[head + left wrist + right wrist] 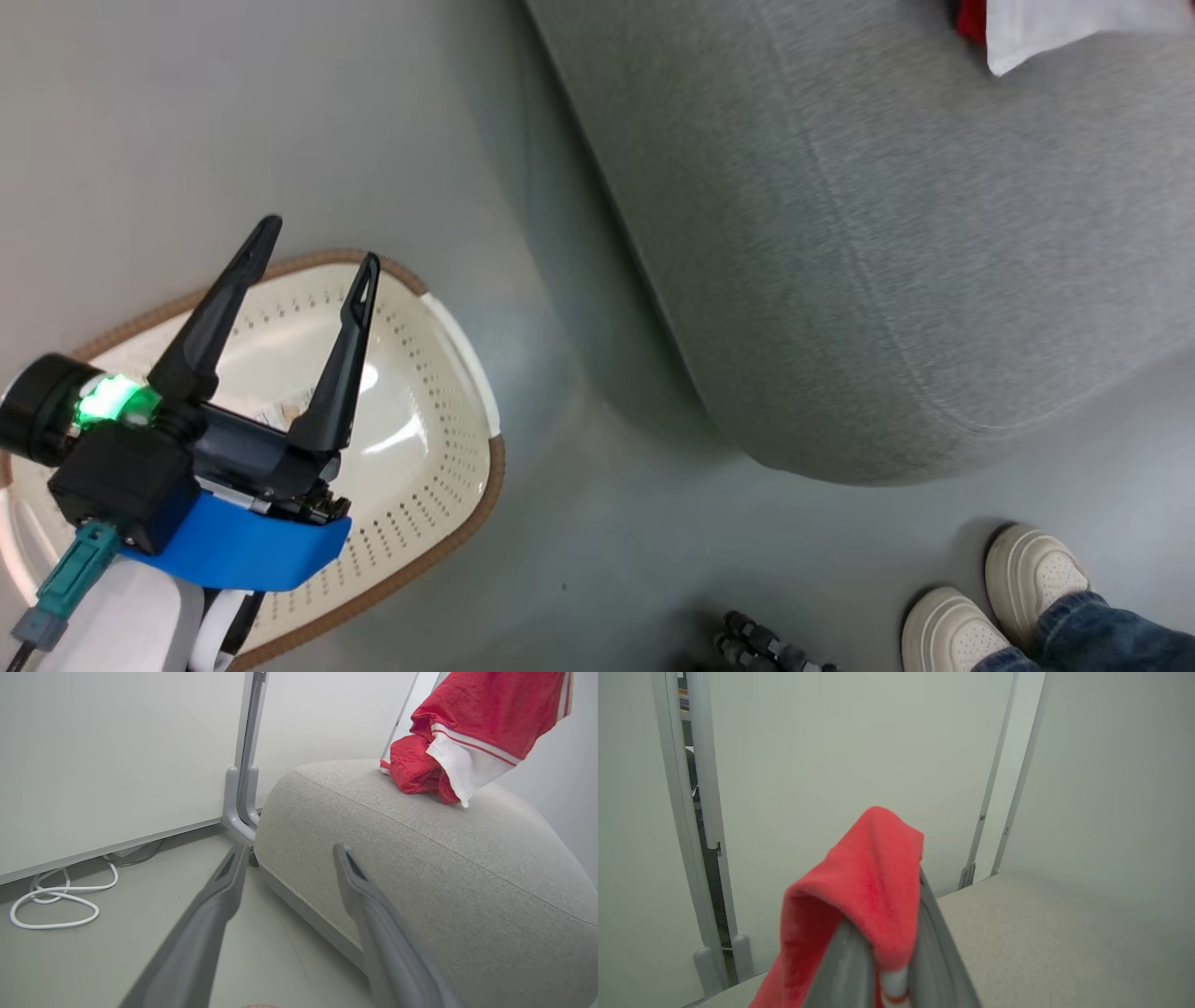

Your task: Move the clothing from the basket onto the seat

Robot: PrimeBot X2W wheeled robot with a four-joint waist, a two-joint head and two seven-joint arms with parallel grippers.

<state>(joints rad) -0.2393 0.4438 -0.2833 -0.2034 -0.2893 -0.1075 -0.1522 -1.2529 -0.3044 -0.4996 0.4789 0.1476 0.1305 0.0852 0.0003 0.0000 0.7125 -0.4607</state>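
Right gripper [891, 938] clamping clothing [859, 877], above seat [1064, 938]

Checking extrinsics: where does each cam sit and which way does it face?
Head: on the head, facing down at floor, basket, seat; left gripper, open, shows lower left.
Left wrist: on left arm, looking along its fingers at the seat's end and red clothing.
Right wrist: on right arm, facing wall panels over the seat; right gripper shut on clothing.
Shared: seat and clothing show in all three.
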